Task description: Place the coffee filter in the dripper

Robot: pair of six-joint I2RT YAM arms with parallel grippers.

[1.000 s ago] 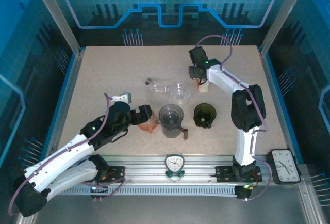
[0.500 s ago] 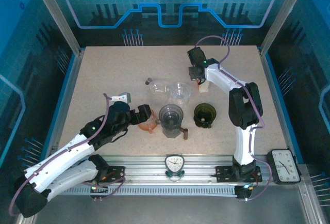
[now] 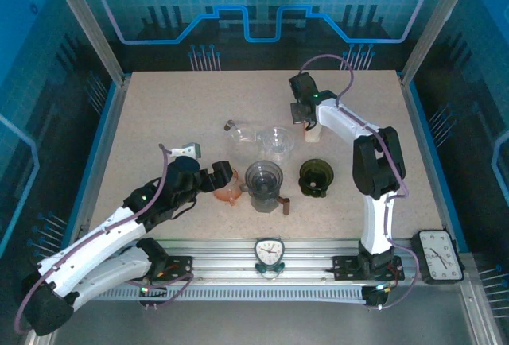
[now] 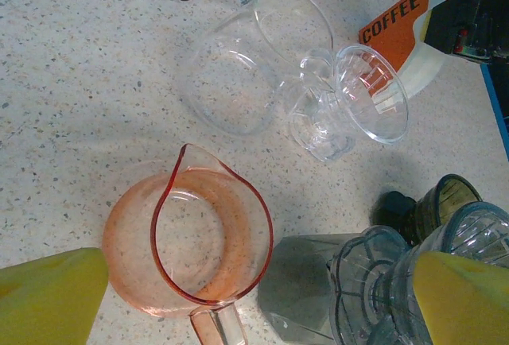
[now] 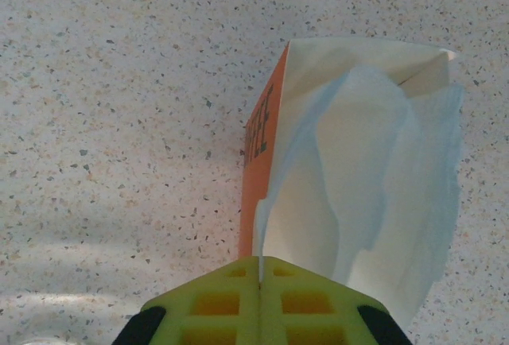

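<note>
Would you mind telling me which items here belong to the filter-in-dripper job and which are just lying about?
Job: coffee filter, filter box, clear dripper, right gripper.
Lying about: glass carafe, pink jug, green cup, ribbed vessel.

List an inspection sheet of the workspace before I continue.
Surface: speckled beige tabletop, no spills seen.
Job's things: white paper coffee filter sticking out of orange-and-white box; clear glass dripper empty.
Clutter: pink plastic pitcher, clear glass carafe, dark green cup, ridged clear cup.
Grippers: left gripper open over pitcher; right gripper shut on filter.
Cables: purple cable arching above right arm.
Surroundings: blue-lit enclosure walls; analog clock at near right.
</note>
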